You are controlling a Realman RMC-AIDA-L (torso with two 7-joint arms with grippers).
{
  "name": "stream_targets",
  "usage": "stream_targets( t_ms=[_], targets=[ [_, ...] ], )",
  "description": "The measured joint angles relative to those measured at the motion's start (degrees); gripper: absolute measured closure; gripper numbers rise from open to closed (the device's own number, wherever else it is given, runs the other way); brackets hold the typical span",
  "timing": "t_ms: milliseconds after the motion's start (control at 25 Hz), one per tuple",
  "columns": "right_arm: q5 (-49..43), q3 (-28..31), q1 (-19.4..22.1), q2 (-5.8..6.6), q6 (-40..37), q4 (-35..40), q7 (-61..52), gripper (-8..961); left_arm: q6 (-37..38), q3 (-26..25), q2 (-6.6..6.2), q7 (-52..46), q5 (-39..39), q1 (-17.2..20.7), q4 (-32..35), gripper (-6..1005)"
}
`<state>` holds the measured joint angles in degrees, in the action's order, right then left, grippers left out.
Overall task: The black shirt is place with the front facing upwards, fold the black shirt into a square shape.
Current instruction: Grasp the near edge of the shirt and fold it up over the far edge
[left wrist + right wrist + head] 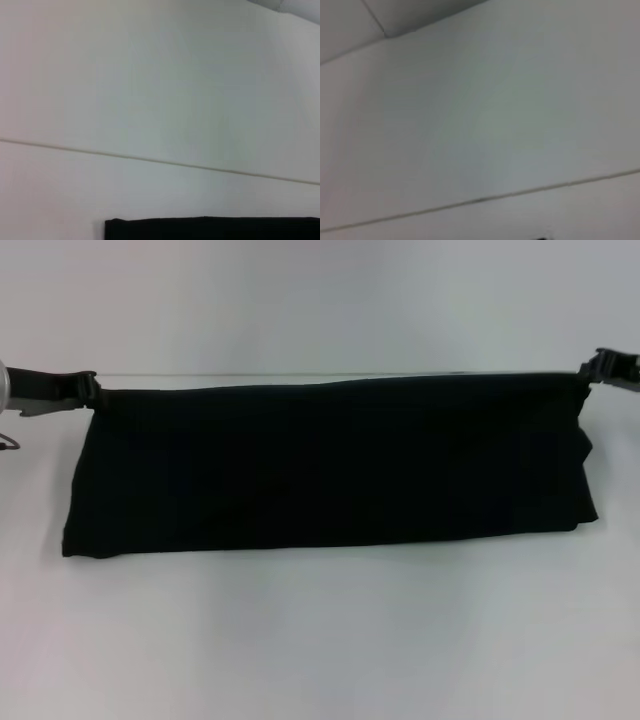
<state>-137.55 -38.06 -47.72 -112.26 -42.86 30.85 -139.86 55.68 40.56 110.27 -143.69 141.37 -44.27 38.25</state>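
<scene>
Black fingers of my left gripper (88,390) pinch one upper corner of the black shirt (330,465) while my right gripper (592,368) clamps the opposite corner; between them I hold the folded cloth stretched taut, a long dark band whose lower edge lies on the white table (320,640).

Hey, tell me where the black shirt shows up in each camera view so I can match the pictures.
Head view: the black shirt spans the middle as a wide band, left gripper and right gripper at its far corners.
Left wrist view: only a dark strip along the bottom edge.
Right wrist view: just a tiny dark bit at the bottom edge, too small to identify.
Shared landmark: the table seam line.
</scene>
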Motion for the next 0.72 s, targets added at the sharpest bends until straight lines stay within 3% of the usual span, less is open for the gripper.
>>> stream_targets(
  t_ms=[560,720],
  targets=[
    [0.01,-2.39,-1.31,-0.91,2.65,-1.25,0.03,910,-2.46,-0.53,0.31,-3.04,0.43,0.06,0.02,997],
    [-0.01,-5.42,-1.95,-1.11,6.09,-2.63,0.01,906,-3.44,-0.52,0.71,-3.07,-0.02,-0.13,-0.43,997]
  ],
)
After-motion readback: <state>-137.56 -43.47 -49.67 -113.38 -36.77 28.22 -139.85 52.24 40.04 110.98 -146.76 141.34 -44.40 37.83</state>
